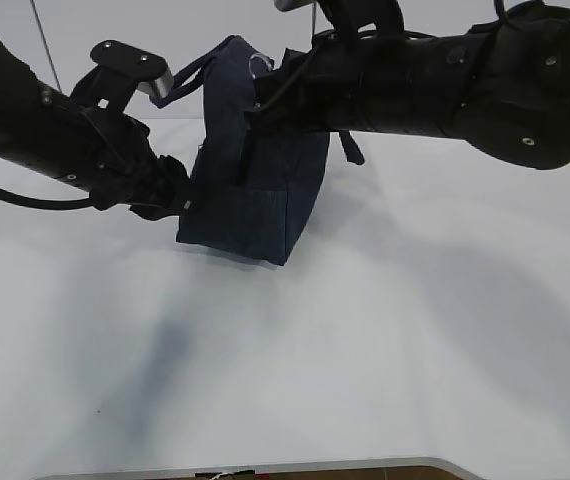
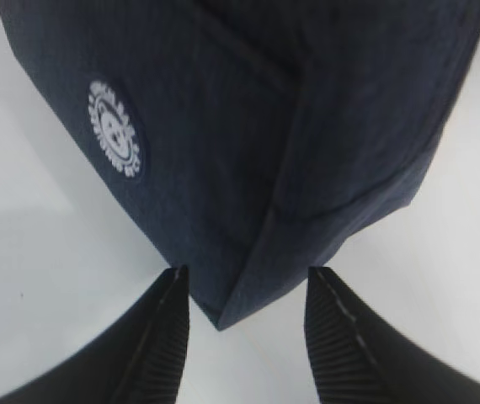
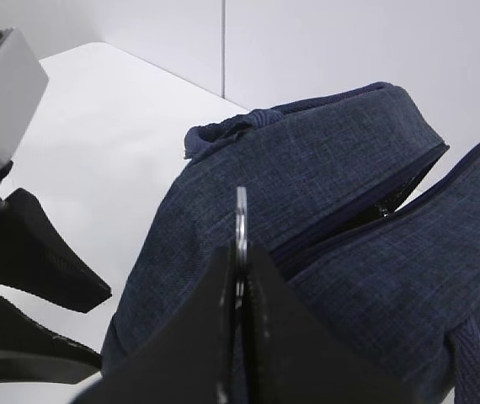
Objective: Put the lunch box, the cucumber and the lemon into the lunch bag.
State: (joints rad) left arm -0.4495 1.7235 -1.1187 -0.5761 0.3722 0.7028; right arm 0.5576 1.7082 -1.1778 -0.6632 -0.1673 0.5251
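Observation:
The dark navy lunch bag (image 1: 255, 195) stands upright in the middle of the white table. My left gripper (image 2: 244, 273) is open at the bag's lower corner (image 2: 221, 320), which lies between the two fingers. In the exterior view my left gripper (image 1: 180, 195) sits at the bag's left side. My right gripper (image 3: 240, 250) is shut on the silver ring pull (image 3: 241, 210) of the zipper, on top of the lunch bag (image 3: 324, 177). The zipper (image 3: 392, 206) gapes a little further along. The lunch box, the cucumber and the lemon are out of view.
A white round logo patch (image 2: 115, 128) marks one face of the bag. Loop handles (image 1: 190, 75) flop down at the sides. The white table (image 1: 385, 330) stretches in front, its front edge (image 1: 265, 468) near the bottom. A wall stands behind.

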